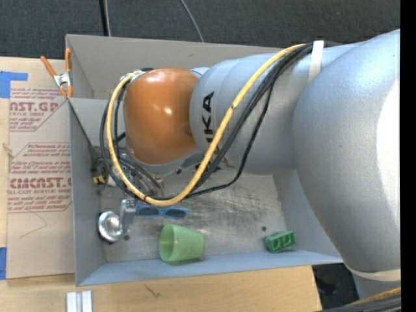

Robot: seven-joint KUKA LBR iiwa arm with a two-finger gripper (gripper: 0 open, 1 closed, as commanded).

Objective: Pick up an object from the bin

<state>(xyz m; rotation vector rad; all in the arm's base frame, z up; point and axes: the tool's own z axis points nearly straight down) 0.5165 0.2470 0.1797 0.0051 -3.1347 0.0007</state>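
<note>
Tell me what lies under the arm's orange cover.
A thin blue item pokes out past the orange cover's lower edge, beside a silver metal fitting with a round end. The bin floor directly beneath the cover is hidden.

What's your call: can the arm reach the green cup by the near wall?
Probably yes: the green cup lies on its side in the open, nothing on it. The bin wall beside it may crowd the approach.

Well lit on my end: glare spot on the orange cover (159, 116), dark shadow under it on the bin (260, 194) floor.
</note>
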